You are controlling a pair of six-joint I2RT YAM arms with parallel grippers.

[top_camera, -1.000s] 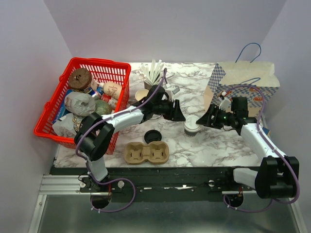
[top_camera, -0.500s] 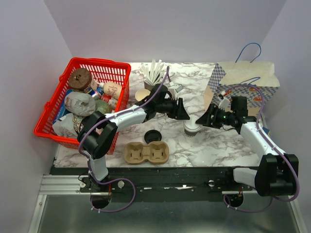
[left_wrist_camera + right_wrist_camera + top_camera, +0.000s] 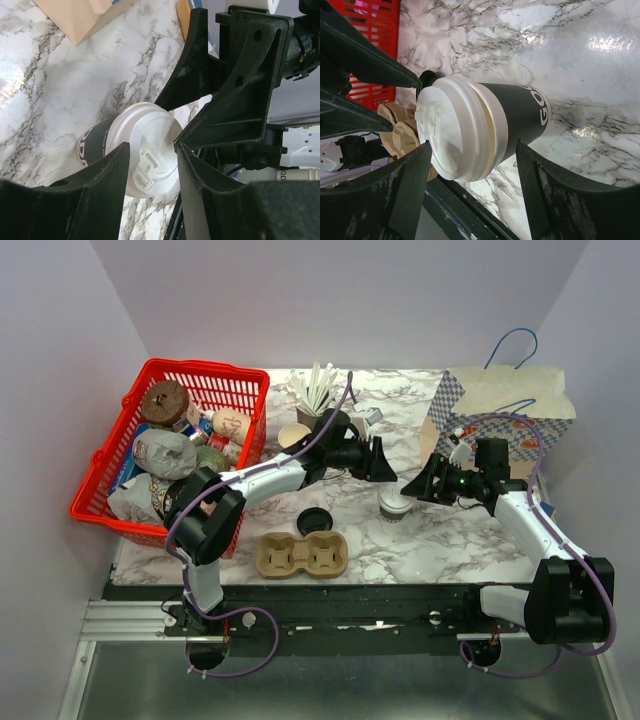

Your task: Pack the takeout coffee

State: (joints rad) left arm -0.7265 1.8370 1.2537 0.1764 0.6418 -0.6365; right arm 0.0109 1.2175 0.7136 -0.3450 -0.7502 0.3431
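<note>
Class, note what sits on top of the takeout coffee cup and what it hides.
A white plastic lid closes the takeout coffee cup. Its inside, and any drink, cannot be seen.

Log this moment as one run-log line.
left gripper open, near takeout coffee | right gripper open, flanking it | coffee upright on marble table

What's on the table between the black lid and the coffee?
Nothing. In the top view, only bare marble table lies between the black lid and the coffee.
</note>
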